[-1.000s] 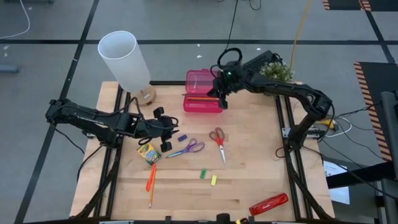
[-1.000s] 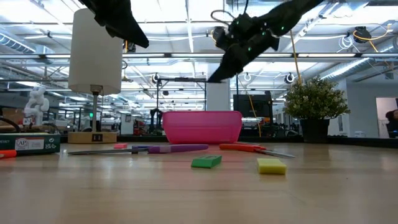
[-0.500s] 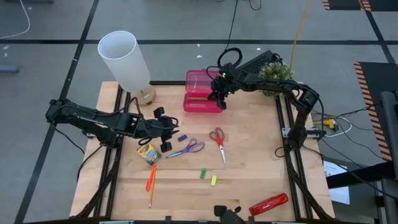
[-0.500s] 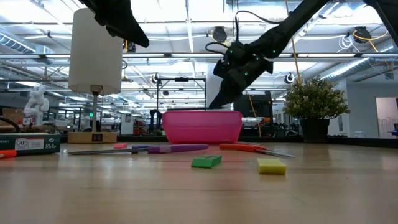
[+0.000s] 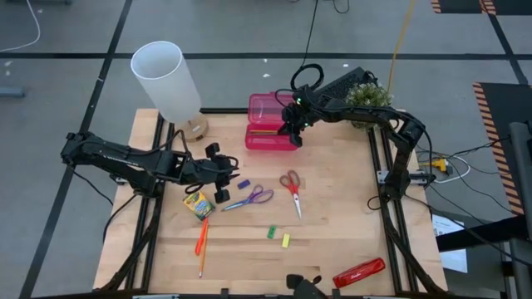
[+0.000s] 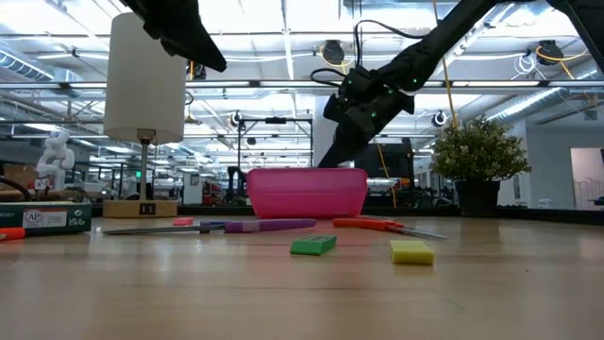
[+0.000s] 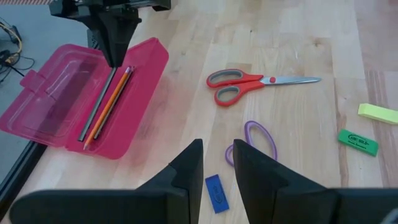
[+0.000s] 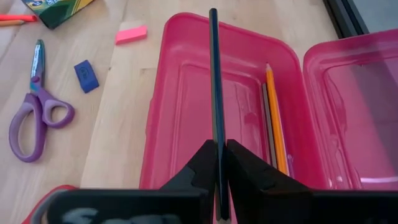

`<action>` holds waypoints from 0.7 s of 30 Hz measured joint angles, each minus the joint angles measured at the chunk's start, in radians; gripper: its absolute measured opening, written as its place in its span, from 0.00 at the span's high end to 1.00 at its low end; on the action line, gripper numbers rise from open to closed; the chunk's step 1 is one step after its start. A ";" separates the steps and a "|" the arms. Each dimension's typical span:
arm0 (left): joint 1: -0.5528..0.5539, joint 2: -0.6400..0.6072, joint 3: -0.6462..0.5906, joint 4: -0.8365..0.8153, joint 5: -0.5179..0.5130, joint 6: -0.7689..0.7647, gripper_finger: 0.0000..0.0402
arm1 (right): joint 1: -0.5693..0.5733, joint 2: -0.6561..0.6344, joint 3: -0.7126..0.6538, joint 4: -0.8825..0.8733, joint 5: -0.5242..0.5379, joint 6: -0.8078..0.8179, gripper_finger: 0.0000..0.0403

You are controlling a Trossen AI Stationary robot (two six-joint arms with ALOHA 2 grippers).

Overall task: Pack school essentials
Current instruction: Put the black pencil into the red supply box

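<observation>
Packing is under way at the bench's (image 5: 332,208) far edge, where the open pink case (image 8: 205,118) already holds an orange pencil (image 8: 275,118) and a grey one beside it. The right gripper (image 8: 219,163) hangs just over that case with its jaws clamped on a dark pencil (image 8: 214,81), which points along the case's length above the tray. This step looks like the drop-off (pencil number three, by my count): what it calls for next is lowering the pencil level into the tray and letting go, keeping the tip inside the rim.

Waiting near the left edge, the left gripper (image 7: 217,163) hovers with its jaws slightly apart and empty, above the blue eraser (image 7: 216,193).

Still out on the bench: the crayon box (image 5: 199,204), red scissors (image 5: 291,187), purple scissors (image 5: 252,197), an orange pencil (image 5: 201,248) and marker toward the near left corner, then the green eraser (image 5: 271,232), yellow eraser (image 5: 285,240) and pink eraser (image 8: 131,34).
</observation>
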 joint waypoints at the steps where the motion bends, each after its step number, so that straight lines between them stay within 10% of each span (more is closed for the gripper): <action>1: 0.000 0.000 0.000 0.000 0.000 0.000 0.77 | 0.000 0.000 0.000 0.000 0.000 0.000 0.94; 21: -0.001 0.000 0.000 0.026 0.005 -0.002 0.77 | 0.015 0.000 0.000 -0.046 0.002 -0.036 0.94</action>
